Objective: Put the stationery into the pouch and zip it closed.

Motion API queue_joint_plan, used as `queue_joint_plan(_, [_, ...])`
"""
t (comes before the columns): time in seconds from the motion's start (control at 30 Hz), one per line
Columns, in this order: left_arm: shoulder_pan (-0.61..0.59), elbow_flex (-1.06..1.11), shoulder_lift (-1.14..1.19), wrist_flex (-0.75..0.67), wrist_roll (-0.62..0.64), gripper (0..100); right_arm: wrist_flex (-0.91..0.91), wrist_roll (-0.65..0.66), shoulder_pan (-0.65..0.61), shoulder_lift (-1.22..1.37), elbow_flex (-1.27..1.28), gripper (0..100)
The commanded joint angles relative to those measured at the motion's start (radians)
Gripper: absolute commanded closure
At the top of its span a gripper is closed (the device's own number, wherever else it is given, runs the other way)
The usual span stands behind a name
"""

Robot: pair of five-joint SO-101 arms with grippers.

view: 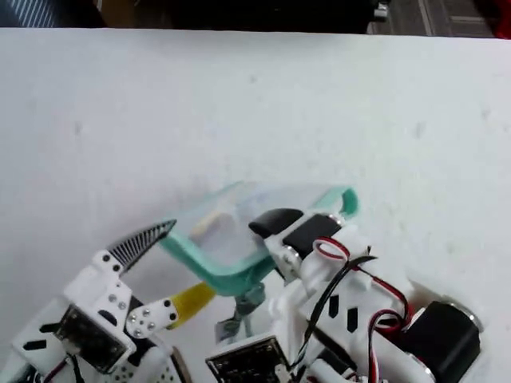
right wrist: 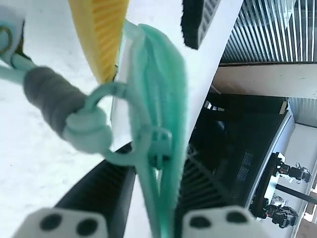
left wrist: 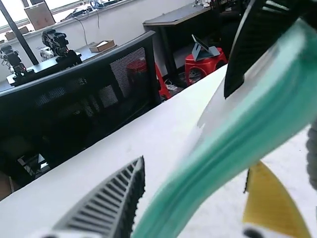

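Note:
A clear pouch [view: 239, 219] with a teal zipper edge [view: 209, 270] is held tilted above the white table. Pale shapes show faintly through its clear side; I cannot tell what they are. My right gripper [view: 275, 234] is shut on the pouch's zipper edge [right wrist: 163, 99], right at the slider [right wrist: 159, 147]. A teal cord with a grey bead [right wrist: 52, 96] hangs from the slider. My left gripper [view: 192, 259] is open, its black finger [left wrist: 114, 198] and yellow finger [left wrist: 270, 203] on either side of the teal edge [left wrist: 233, 134] near the pouch's corner.
The white table [view: 255, 104] stretches open beyond the pouch to its far edge. Both arms crowd the near edge. A black mesh chair [left wrist: 84, 94] and desks stand past the table.

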Motion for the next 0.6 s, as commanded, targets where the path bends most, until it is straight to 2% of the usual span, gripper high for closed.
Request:
queue_joint_plan(0.0, [0.062, 0.005, 0.005, -0.032, 0.005, 66, 0.016, -0.006, -0.033, -0.008, -0.046, 98.1])
queue_joint_plan(0.13, [0.090, 0.005, 0.005, -0.046, 0.006, 70, 0.016, -0.054, -0.081, -0.008, -0.048, 98.1])
queue_joint_plan(0.4, [0.091, 0.069, 0.005, -0.117, 0.012, 98, 0.016, -0.094, -0.142, -0.008, -0.048, 98.1])
queue_joint_plan(0.57, [0.160, 0.084, 0.005, -0.117, 0.012, 96, 0.013, -0.098, -0.142, 0.001, -0.044, 98.1])
